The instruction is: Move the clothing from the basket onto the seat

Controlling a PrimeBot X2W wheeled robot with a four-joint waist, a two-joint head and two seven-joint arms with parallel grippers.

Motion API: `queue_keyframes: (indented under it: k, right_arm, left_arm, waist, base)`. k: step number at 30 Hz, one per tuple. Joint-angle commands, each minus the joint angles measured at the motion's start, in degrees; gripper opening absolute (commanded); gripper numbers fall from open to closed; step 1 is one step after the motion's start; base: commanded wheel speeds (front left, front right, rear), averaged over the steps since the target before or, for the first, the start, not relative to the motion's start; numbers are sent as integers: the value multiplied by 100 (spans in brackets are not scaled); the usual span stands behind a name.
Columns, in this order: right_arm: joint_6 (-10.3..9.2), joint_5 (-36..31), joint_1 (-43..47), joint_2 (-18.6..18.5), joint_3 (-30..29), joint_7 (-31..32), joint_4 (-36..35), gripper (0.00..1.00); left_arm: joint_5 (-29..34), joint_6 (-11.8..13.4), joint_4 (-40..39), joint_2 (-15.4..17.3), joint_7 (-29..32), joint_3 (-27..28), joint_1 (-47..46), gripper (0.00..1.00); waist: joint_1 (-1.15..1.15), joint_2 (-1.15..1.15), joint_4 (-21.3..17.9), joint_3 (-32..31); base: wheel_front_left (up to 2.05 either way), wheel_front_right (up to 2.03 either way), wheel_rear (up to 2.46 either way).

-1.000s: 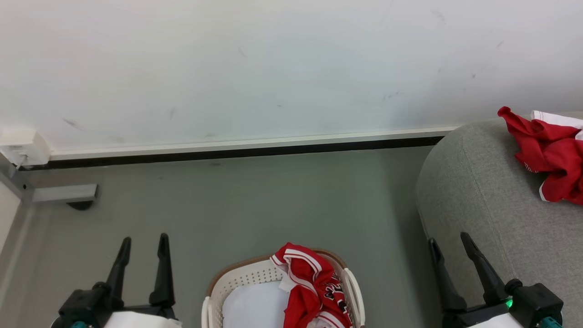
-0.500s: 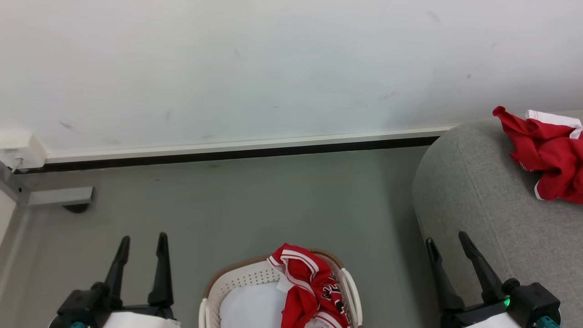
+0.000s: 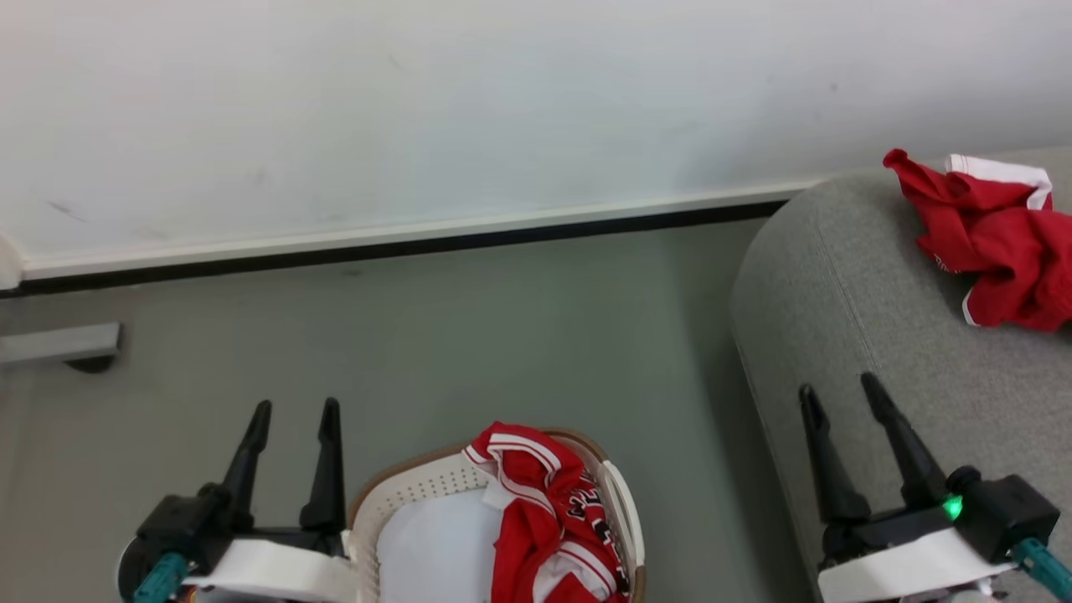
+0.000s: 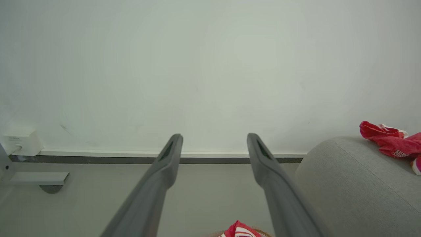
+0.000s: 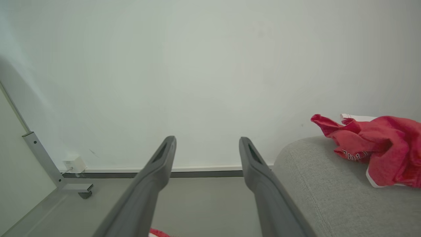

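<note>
Our left gripper (image 3: 296, 404), fingers apart and empty, hangs just left of the oval white perforated plastic basket (image 3: 419, 492), which holds a crumpled red jersey with white trim (image 3: 544, 511). Our right gripper (image 3: 839, 383), also spread, hovers at the edge of the light grey fabric sofa (image 3: 837, 276), well apart from another red garment (image 3: 997, 243) lying there.

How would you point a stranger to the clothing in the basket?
Find the big grey sofa on the right; on the floor to its left stands a white basket with a brown rim. The red clothing with white stripes lies bunched along the basket's right side, whereas the other red heap lies up on the sofa.
</note>
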Motion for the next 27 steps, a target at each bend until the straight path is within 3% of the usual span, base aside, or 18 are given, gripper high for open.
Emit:
queue_keyframes:
  k: [1, 6, 15, 27]
  right_arm:
    - [-12, 7, -133, -99, -56, -18, -49, 100]
    - [-13, -26, -452, -108, -179, -8, -153, 100]
    - [-13, -36, -1115, 1, -417, -9, -429, 100]
    - [-13, 32, -1605, 255, -546, -9, -684, 100]
  left_arm:
    - [46, -14, 81, 15, -3, -51, -133, 100]
    - [133, -95, 667, 38, -3, -387, -518, 100]
    - [162, -159, 1986, 361, 37, -1095, -1635, 100]
    - [-649, -156, 3983, 767, 1041, -2228, -2862, 100]
  waist:
    - [0, 0, -149, 207]
    - [0, 0, -420, 684]
    - [0, 0, -834, 1751]
    - [0, 0, -1278, 2773]
  base:
    - [0, 0, 0]
    - [0, 0, 0]
    - [0, 0, 0]
    - [0, 0, 0]
